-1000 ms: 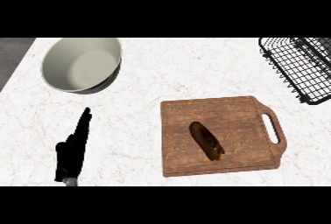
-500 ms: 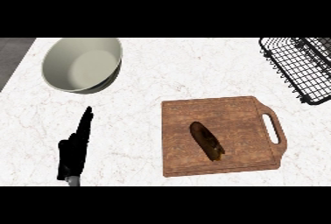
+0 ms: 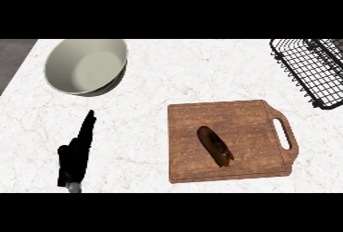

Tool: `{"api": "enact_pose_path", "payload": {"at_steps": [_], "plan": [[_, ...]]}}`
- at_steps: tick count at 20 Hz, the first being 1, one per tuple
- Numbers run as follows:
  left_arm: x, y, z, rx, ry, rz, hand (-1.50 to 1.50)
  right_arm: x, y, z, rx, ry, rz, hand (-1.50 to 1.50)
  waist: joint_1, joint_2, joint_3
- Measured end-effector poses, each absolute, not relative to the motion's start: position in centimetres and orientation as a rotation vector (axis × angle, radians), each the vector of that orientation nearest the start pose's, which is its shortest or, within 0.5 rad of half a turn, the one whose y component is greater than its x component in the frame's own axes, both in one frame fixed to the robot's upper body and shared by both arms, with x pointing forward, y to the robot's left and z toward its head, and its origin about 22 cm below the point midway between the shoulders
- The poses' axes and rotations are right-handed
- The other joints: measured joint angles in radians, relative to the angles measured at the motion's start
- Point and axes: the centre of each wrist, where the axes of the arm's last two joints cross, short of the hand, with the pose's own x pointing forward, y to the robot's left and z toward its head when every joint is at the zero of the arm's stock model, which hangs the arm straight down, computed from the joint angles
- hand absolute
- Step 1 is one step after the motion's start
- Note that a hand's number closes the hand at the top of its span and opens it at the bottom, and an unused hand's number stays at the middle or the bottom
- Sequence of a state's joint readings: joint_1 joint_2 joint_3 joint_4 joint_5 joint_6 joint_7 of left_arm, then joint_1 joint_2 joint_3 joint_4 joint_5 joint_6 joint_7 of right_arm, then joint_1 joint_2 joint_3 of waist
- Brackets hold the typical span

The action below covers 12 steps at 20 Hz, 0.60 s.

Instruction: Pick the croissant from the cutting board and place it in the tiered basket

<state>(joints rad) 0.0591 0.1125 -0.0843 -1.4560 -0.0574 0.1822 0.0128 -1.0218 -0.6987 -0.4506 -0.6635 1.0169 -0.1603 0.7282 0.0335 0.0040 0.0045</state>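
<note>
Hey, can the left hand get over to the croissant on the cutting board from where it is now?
Probably yes: only bare counter lies between the left hand and the cutting board, and the croissant lies uncovered on top.

I can read no words, numbers, brands or signs anywhere before me. The cutting board shows only its wood grain, with no stamp or mark on its face or handle. The croissant lying on it bears nothing written. The bowl is plain inside and along its rim. The tiered basket is bare black wire, with no tag that I can see. The counter carries only its marble veining. My left hand, black all over, has no lettering on it either.
</note>
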Motion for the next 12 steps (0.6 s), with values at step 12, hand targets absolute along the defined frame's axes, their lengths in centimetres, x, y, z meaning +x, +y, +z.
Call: {"api": "enact_pose_path", "payload": {"at_steps": [12], "plan": [[22.3,24.4,-3.6,0.235,-1.385,-0.051,0.0,41.0,-43.0,22.1,-1.136,-1.133,-0.508,-1.5,-0.002,0.001,0.0]]}}
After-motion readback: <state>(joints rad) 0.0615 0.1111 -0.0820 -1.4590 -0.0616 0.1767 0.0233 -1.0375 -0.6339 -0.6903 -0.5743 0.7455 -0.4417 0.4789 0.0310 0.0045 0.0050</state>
